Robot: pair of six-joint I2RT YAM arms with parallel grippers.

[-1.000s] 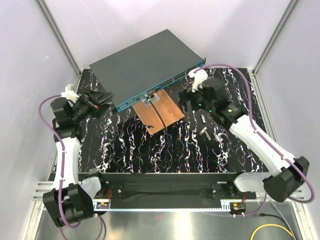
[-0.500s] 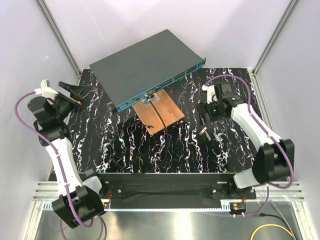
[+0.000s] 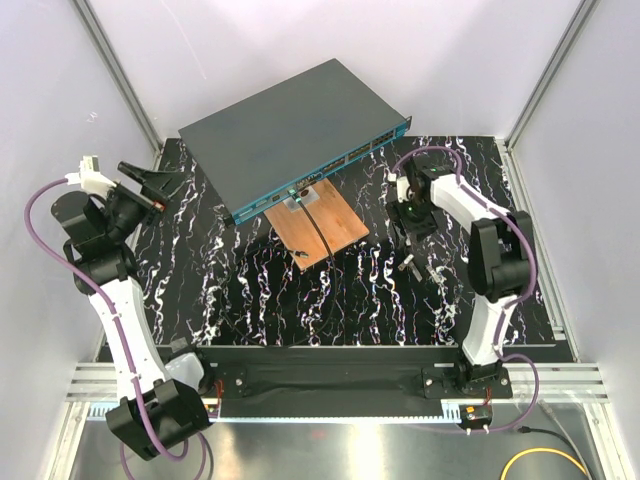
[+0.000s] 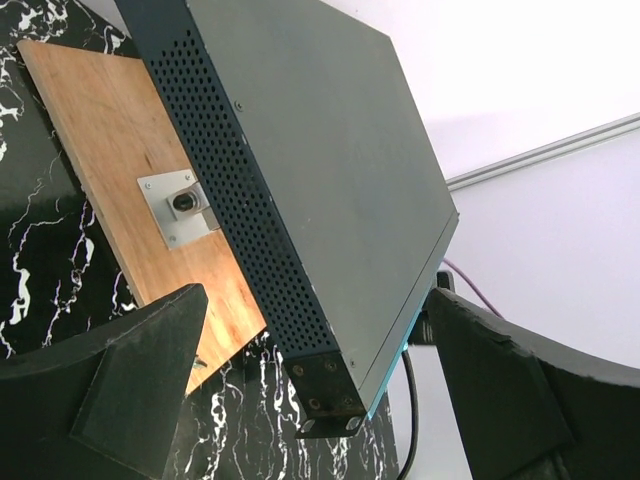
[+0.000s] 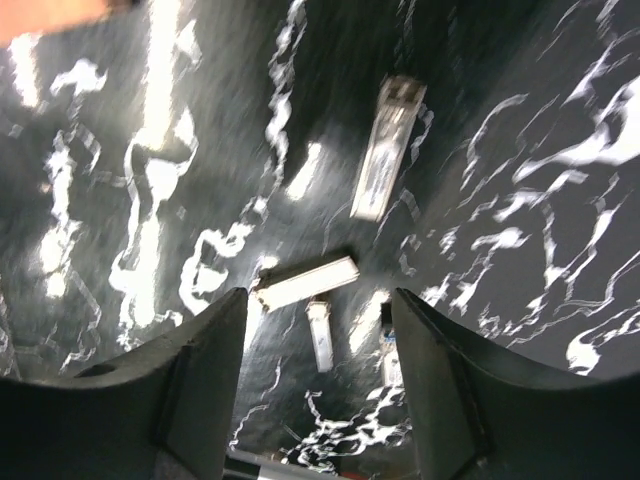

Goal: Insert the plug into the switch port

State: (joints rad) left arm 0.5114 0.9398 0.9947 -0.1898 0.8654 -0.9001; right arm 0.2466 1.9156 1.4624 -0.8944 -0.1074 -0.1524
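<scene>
The plug point(image 5: 305, 283) is nowhere near the switch point(image 3: 290, 125) yet. It's lying flat on the black marbled table point(image 3: 250, 290), out in front of the switch's blue port face and well apart from it. A few more plugs point(image 5: 385, 150) are scattered just beside it. The right gripper point(image 3: 408, 222) hangs right over that little pile with its fingers partway apart and nothing between them. The left gripper point(image 3: 165, 185) sits off the switch's left end, spread wide and also empty.

My guess on handling: it's a small silvery metal stick, so light and stiff with no give. It's probably slick enough to skid on that glossy top if one finger touches first. I'd pinch it across the long sides, toward the back end, so the nose stays free to go into a port. The switch looks heavy enough not to scoot when pushed on, but that's just my read.

The right wrist camera is the only one that shows four plugs and which way each is turned, though it's pretty blurry. From overhead they're a couple of pale specks by the arm. Overhead is the only view of the blue face, but the ports are too small to pick out. The left wrist camera shows the switch's perforated side, the brown board point(image 3: 320, 225) beneath the switch and a metal plate point(image 4: 180, 207) on that board. It shows no ports at all.
</scene>
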